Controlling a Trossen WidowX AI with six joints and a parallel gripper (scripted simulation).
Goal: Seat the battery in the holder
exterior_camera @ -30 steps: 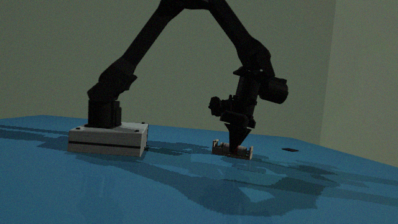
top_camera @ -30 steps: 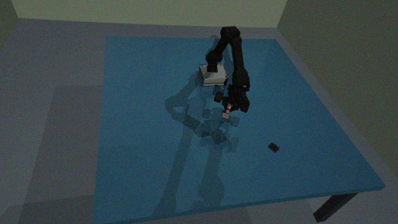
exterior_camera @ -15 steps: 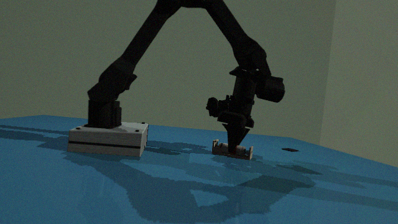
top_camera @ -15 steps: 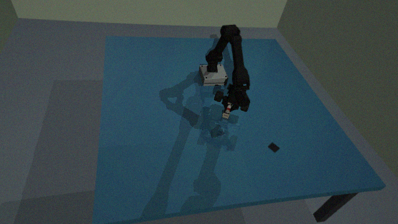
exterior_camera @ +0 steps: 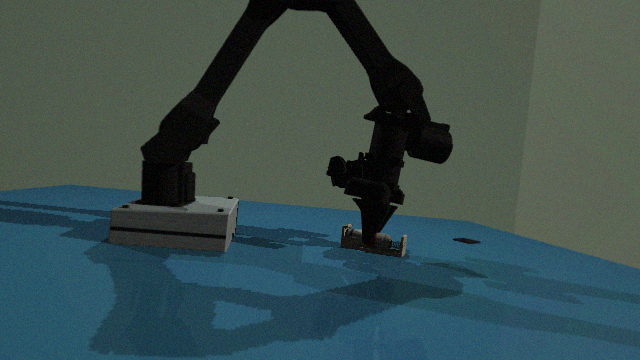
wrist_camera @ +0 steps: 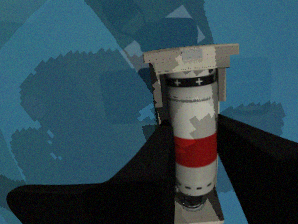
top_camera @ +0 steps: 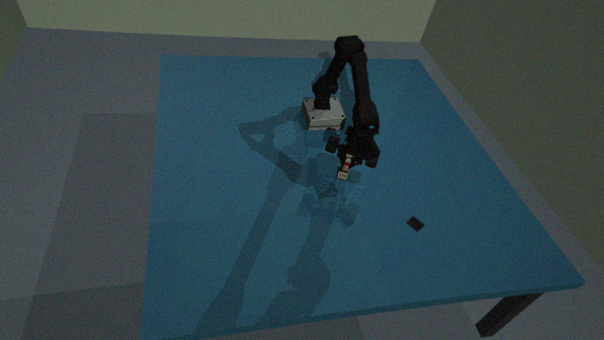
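Observation:
The battery (top_camera: 347, 164) (exterior_camera: 382, 241) (wrist_camera: 194, 117), white with a red band, lies lengthwise in the holder (top_camera: 343, 177) (exterior_camera: 403, 246) (wrist_camera: 227, 54) and looks about level with its floor. In the wrist view its terminal end, with the plus marks, is at the lip; the terminal itself is hidden beneath it. Its flat end meets the spring (exterior_camera: 396, 244) (wrist_camera: 191, 202). My gripper (exterior_camera: 371, 241) (wrist_camera: 190, 124) is shut on the battery near the red band, one finger on each side, the tips down at the holder's side walls. The contact under the battery is hidden.
The holder stands on the blue table (top_camera: 212, 189) (exterior_camera: 280, 320). The arm's pale base box (top_camera: 326, 121) (exterior_camera: 167, 220) is behind it. A small flat black piece (top_camera: 415, 224) (exterior_camera: 466, 241) lies on the table away from the holder. Arm shadows cross the table.

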